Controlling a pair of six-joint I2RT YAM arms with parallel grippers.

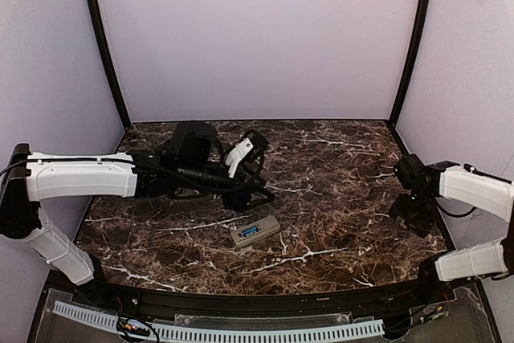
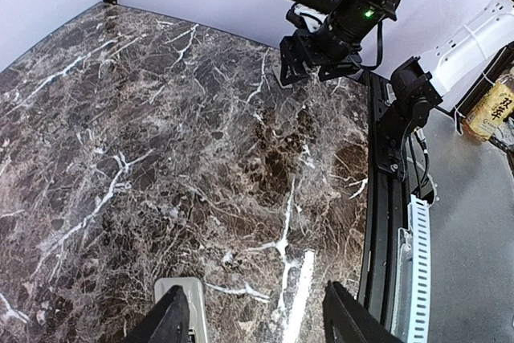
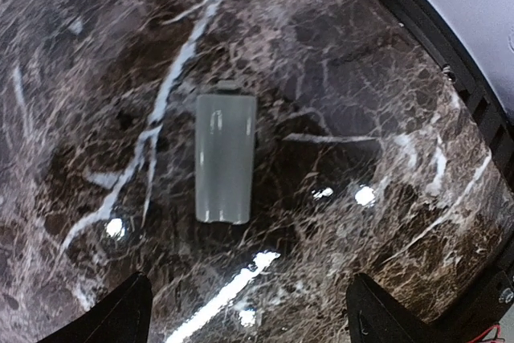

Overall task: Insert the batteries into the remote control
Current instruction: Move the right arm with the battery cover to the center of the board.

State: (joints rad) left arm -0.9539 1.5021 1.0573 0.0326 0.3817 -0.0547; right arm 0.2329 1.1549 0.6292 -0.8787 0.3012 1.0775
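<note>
- Right pincer (image 3: 249, 303), spread and empty, hangs over the grey cover (image 3: 226, 157); lower it centred and nip the long edges.
- Left pincer (image 2: 255, 315) is spread (holding nothing) high above the remote control (image 1: 255, 231), which lies mid-counter with the blue batteries (image 1: 250, 233) showing in its recess.

Dim light, scattered overhead glare

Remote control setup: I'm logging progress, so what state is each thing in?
remote control: back up, recess uncovered.
batteries: blue shows in recess; seating unclear.
cover: off, flat on table.
left gripper: open, empty.
right gripper: open, empty, above cover.
</note>
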